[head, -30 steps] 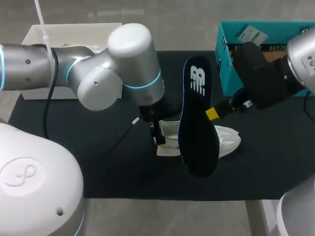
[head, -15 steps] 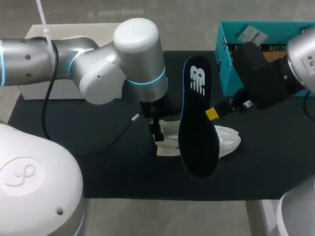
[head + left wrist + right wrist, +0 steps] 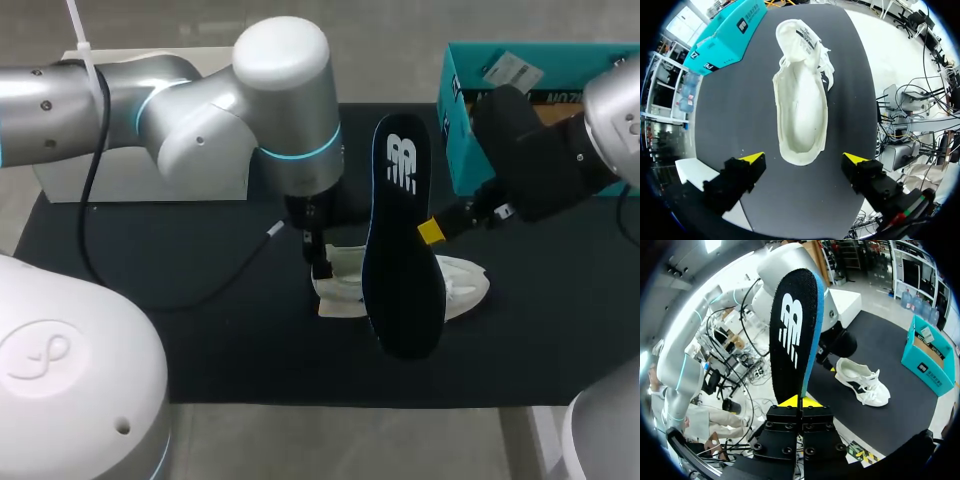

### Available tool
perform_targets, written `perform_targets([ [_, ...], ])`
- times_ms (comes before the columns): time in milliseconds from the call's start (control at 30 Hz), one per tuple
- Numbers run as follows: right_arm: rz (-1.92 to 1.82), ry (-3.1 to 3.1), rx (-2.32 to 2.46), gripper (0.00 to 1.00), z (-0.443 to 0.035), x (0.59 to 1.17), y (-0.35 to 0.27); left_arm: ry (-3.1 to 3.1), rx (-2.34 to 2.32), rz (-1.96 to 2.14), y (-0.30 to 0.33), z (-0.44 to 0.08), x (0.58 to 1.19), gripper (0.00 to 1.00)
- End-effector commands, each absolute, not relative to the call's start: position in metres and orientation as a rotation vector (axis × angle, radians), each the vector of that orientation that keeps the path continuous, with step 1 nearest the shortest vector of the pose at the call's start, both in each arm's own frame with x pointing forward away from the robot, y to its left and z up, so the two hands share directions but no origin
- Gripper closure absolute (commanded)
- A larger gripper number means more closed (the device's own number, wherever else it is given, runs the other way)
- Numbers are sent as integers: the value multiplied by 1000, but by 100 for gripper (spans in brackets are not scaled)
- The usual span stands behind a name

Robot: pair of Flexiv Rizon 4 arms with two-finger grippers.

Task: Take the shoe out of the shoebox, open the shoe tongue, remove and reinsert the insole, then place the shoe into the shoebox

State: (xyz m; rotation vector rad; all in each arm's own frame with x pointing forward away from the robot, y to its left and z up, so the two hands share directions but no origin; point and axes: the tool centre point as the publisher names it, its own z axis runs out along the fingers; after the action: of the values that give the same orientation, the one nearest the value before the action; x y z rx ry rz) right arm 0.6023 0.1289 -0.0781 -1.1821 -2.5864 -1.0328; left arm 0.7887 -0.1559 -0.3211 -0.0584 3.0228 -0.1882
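A white shoe lies on its sole on the black mat, its mouth wide and hollow. My left gripper hangs open just above the heel, and in the left wrist view its yellow tips straddle the heel end without touching it. The dark insole with a white logo is held upright above the shoe, hiding the shoe's middle. My right gripper is shut on the insole's edge; in its own wrist view the insole stands up from the pinched tips. The teal shoebox sits at the back right.
A white box stands at the back left, behind my left arm. The black mat covers the table around the shoe. In the right wrist view the shoe lies between my left arm and the shoebox.
My left arm's elbow has swung right and toward the back, while its open gripper stays over the shoe's heel. The right arm and the insole have not moved.
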Motion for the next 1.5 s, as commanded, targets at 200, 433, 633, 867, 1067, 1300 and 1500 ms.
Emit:
perform_targets([
  [200,-1024,-2586,-1182,100,-78,606,133,3023,-56,-192,-155,-322,789,0],
  [433,-1024,-2586,-1182,100,-78,606,133,3023,-56,-192,-155,-322,789,0],
  [633,-1024,-2586,-1182,100,-78,606,133,3023,-56,-192,-155,-322,789,0],
  [867,-1024,-2586,-1182,100,-78,606,133,3023,-56,-192,-155,-322,789,0],
  [1067,-1024,-2586,-1182,100,-78,606,133,3023,-56,-192,-155,-322,789,0],
  [1300,-1024,-2586,-1182,100,-78,606,133,3023,-56,-192,-155,-322,789,0],
  [1500,-1024,-2586,-1182,100,-78,606,133,2990,-19,-170,-162,-314,795,0],
])
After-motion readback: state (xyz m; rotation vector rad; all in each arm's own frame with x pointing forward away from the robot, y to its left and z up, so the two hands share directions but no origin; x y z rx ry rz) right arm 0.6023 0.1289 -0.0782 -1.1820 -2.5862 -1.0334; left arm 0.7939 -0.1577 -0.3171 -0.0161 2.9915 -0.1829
